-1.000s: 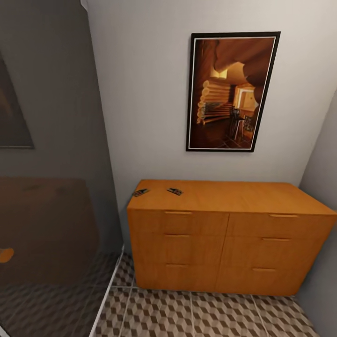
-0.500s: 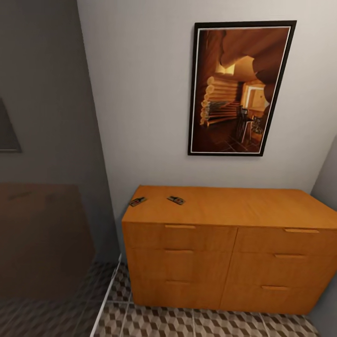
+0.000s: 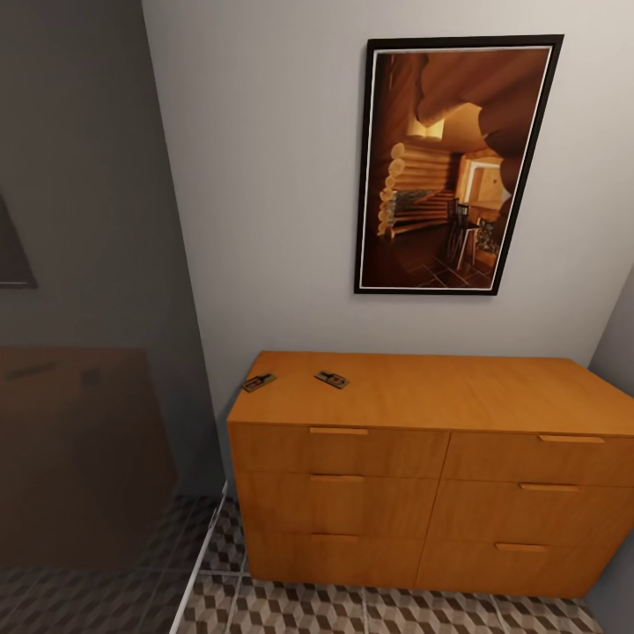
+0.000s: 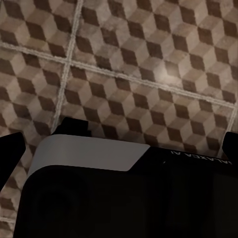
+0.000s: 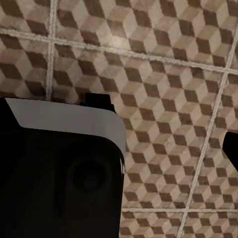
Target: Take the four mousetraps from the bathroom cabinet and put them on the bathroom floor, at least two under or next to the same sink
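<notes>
Mousetraps, two of them [image 3: 258, 382] [image 3: 331, 379], lie near the left end of the cabinet [image 3: 414, 467] top; cube-patterned bathroom floor [image 4: 148, 74] under both wrists, finger spacing impossible to judge.

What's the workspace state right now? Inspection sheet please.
Surface: cabinet top, wooden, drawers all closed.
Job's things: two mousetraps lie apart on the cabinet top near its left end; other two not seen.
Clutter: nothing seen.
Grippers: wrist cameras face the tiled floor; dark parts at the frame edges, gripper state unclear.
Cables: nothing seen.
Surroundings: framed picture on the wall above the cabinet; glass panel to the left.
</notes>
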### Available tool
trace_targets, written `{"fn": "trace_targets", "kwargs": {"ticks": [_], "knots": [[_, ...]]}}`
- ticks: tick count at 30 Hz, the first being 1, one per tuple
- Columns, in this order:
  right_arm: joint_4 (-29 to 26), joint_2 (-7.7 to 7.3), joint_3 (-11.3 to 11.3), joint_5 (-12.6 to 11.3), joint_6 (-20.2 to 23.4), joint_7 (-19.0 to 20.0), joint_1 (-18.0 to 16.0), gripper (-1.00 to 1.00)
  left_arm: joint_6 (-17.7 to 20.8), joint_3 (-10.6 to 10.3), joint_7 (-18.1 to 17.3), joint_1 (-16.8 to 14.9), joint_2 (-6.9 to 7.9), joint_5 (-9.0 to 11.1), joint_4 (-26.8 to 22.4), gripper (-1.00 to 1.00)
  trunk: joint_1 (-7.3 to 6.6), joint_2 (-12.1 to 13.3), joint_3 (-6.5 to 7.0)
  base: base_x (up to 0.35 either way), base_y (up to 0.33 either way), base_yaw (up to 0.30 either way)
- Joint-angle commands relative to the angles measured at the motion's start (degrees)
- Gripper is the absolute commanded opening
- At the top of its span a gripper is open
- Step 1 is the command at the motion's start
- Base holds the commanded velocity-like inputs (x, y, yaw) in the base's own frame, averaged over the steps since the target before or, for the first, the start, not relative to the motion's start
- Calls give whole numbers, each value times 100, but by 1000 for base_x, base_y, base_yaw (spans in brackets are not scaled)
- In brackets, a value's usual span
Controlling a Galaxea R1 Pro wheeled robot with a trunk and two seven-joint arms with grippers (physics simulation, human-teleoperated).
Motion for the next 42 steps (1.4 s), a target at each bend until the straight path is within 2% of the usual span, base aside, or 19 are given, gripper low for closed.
{"fn": "trace_targets", "kwargs": {"ticks": [1,42], "knots": [[17,2,7,55,-12,-29,-8,100,-16,-49,20,-3,-3,39,2,100,0,-3,-6,6,0,0],[17,-3,-2,63,-53,-82,-8,100,-16,-49,20,-1,-6,39,1,100,0,-3,-6,1,0,0]]}}
